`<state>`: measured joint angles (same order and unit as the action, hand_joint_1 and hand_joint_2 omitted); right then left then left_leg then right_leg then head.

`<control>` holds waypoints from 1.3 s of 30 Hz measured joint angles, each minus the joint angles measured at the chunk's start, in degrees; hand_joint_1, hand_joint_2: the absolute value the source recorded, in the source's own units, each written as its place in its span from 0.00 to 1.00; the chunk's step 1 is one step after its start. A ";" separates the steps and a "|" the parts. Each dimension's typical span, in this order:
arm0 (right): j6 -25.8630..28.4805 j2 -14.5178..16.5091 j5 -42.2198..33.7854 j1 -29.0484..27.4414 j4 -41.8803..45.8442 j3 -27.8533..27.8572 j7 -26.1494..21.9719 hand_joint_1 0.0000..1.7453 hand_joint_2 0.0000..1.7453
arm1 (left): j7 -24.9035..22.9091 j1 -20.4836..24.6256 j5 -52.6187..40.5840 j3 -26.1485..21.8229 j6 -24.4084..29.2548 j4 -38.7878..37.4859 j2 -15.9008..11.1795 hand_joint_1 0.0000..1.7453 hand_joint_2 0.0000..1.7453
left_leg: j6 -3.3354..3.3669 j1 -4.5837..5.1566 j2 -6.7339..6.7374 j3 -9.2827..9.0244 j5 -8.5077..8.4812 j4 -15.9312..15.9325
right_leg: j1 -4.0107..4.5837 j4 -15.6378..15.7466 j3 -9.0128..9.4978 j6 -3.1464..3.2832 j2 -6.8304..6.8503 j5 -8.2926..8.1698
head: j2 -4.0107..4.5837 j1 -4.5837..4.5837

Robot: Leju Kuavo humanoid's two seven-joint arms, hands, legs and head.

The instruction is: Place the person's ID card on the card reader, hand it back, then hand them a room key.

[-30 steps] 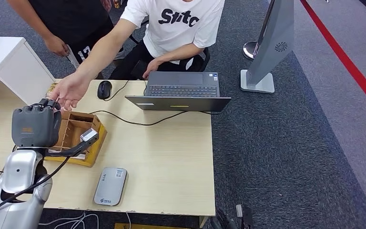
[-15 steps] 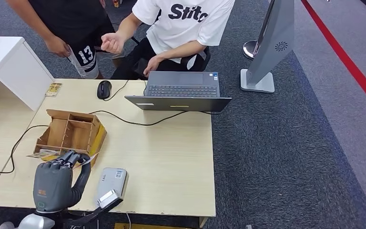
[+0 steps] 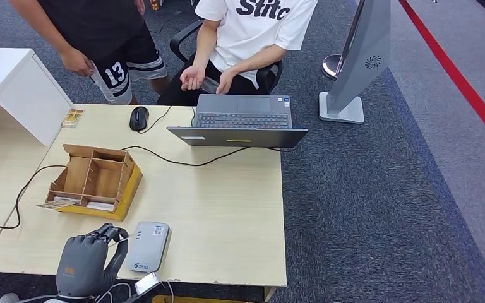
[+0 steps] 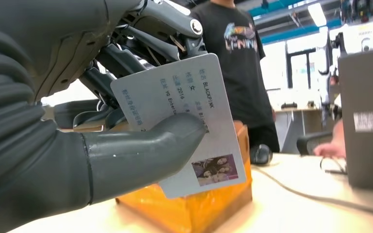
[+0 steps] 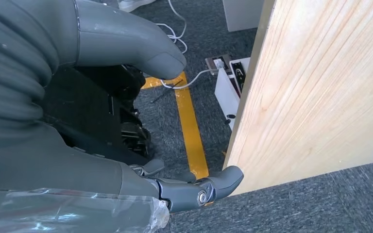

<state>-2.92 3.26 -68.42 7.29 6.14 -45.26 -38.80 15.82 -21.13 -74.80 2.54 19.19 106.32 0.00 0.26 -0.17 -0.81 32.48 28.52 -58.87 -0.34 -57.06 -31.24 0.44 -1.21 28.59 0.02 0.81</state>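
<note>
My left hand [image 3: 89, 264] hovers over the near edge of the table [image 3: 227, 214], just left of the grey card reader [image 3: 147, 246]. In the left wrist view this hand [image 4: 53, 155] pinches a white ID card [image 4: 194, 111] with a small photo between the thumb and fingers; the card stands upright in front of the wooden box [image 4: 199, 208]. From the head view the card is hidden behind the hand. My right hand [image 5: 53, 121] hangs below the table edge [image 5: 320, 87], fingers apart, holding nothing. The seated person in a white shirt [image 3: 259, 25] has both hands at their lap.
A wooden divided box [image 3: 95, 180] sits behind the reader with cards in it. A laptop [image 3: 237, 120], its cable and a mouse [image 3: 139, 117] lie at the far side. A second person in black [image 3: 101, 31] stands at the back left. A white cabinet [image 3: 12, 88] stands left.
My left hand has come down from the person's outstretched hand above the box to the near table edge beside the reader. The person has drawn their arm back to their lap.
</note>
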 joint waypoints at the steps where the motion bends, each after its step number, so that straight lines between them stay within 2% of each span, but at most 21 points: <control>1: -0.04 0.00 -0.10 0.00 -0.04 -0.11 0.00 0.00 1.00 | 0.10 0.12 0.08 0.00 -0.12 -0.68 0.00 1.00 1.00 | 0.00 0.00 0.00 0.00 0.00 0.00 | 0.00 0.00 0.00 0.00 0.00 0.00 | 0.00 0.00; 9: -0.69 0.00 -1.27 0.01 -0.24 -1.06 0.13 0.00 1.00 | -0.31 1.36 -0.11 0.50 -2.25 -5.92 -0.17 1.00 1.00 | 0.00 -0.01 0.00 0.00 0.00 0.00 | 0.00 0.00 -0.01 0.00 0.00 0.00 | 0.01 0.00; 17: -0.82 0.00 -2.93 0.06 -0.33 -2.89 0.22 0.00 1.00 | -3.08 2.96 0.51 3.39 -2.34 -10.71 -0.77 1.00 1.00 | 0.00 -0.01 0.00 -0.01 0.00 0.00 | 0.00 0.00 -0.01 0.00 0.00 0.00 | 0.01 0.00; 23: -0.91 0.00 -3.99 0.06 -0.38 -4.14 0.25 0.00 1.00 | -3.37 3.63 2.37 4.60 -1.58 -12.80 -1.48 1.00 1.00 | 0.00 -0.01 0.00 -0.01 0.00 0.00 | 0.00 0.00 -0.01 0.00 0.00 0.00 | 0.01 0.00; 30: -1.08 0.00 -5.04 0.06 -0.54 -5.72 0.25 0.00 1.00 | -3.74 4.51 3.08 4.63 -1.31 -12.44 -1.68 1.00 1.00 | 0.00 -0.01 0.00 -0.01 0.00 0.00 | 0.00 0.00 -0.01 0.01 0.00 0.00 | 0.00 0.00; 34: -1.08 0.00 -5.81 0.05 -0.75 -6.81 0.54 0.00 1.00 | -3.79 5.01 1.66 4.60 0.00 -9.16 -1.70 1.00 1.00 | 0.00 -0.01 0.00 -0.01 -0.01 -0.01 | 0.00 0.00 -0.01 0.01 0.00 -0.01 | 0.01 0.01; 39: -0.85 0.00 -6.67 0.08 -0.96 -9.36 1.75 0.00 1.00 | -6.28 9.32 -1.66 4.05 -3.88 -3.15 -2.61 1.00 1.00 | 0.00 -0.01 -0.03 -0.02 -0.04 -0.01 | 0.00 -0.01 0.02 0.02 0.03 -0.02 | 0.01 0.00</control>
<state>-3.77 3.26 -75.09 7.36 5.18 -54.61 -37.05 9.54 -11.80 -76.46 6.59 15.31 103.17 -2.61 0.25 -0.18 -0.85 32.46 28.48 -58.88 -0.34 -57.07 -31.22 0.46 -1.17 28.57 0.03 0.81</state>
